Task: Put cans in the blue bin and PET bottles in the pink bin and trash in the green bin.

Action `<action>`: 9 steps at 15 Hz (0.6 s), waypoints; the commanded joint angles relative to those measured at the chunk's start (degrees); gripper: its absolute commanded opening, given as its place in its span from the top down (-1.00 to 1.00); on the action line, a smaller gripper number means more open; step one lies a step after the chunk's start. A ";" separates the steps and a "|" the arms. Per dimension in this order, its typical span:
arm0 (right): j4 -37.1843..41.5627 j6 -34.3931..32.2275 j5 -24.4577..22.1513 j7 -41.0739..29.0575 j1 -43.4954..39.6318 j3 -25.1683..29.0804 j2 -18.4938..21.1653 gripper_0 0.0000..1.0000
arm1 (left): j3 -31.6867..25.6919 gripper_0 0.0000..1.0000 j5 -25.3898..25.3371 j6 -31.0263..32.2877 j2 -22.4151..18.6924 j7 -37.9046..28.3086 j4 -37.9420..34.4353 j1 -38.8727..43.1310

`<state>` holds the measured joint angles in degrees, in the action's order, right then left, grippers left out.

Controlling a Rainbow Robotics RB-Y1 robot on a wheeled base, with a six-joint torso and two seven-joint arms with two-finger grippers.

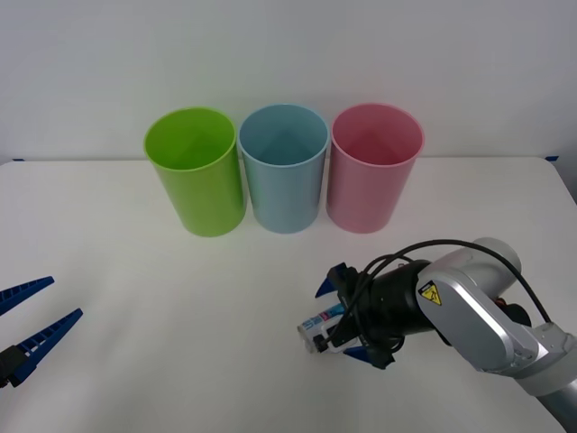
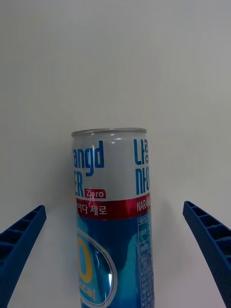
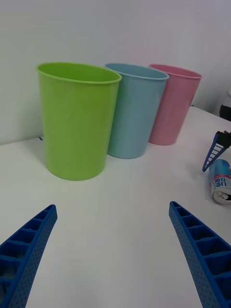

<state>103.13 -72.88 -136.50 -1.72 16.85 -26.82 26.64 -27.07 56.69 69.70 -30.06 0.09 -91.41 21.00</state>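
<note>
in the front view we see a white table [image 1: 180, 316] against a pale wall, with the green bin [image 1: 196, 170], blue bin [image 1: 283, 166] and pink bin [image 1: 373, 166] side by side across the upper middle, while at lower right the right gripper [image 1: 341, 323] stands spread around the can [image 1: 322, 328] lying on the table, and the left gripper [image 1: 34, 311] waits apart at the lower left edge. in the right wrist view the can [image 2: 114, 216] fills the lower centre between the blue fingers [image 2: 207, 240], with clear gaps on both sides. in the left wrist view we see the left gripper's fingers [image 3: 29, 245] wide apart and holding nothing, the three bins in the upper half, the can [image 3: 221, 182] at the right edge.
</note>
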 commanded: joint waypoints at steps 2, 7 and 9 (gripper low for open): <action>-0.12 -0.07 -3.86 0.49 0.20 -0.51 -1.42 0.96 | 0.00 -0.59 0.00 0.00 0.00 0.00 0.00 0.00; -0.12 0.11 -5.18 1.28 0.38 -1.65 -1.42 1.00 | 0.00 -0.58 0.00 0.00 0.00 0.00 0.00 0.00; -0.03 0.20 -5.27 1.10 0.38 -2.01 -1.42 1.00 | 0.00 -0.59 0.00 0.00 0.00 0.00 0.00 0.00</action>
<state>103.02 -72.75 -141.81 -0.50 17.23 -28.69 25.22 -27.07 56.69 69.70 -30.06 0.09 -91.41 21.00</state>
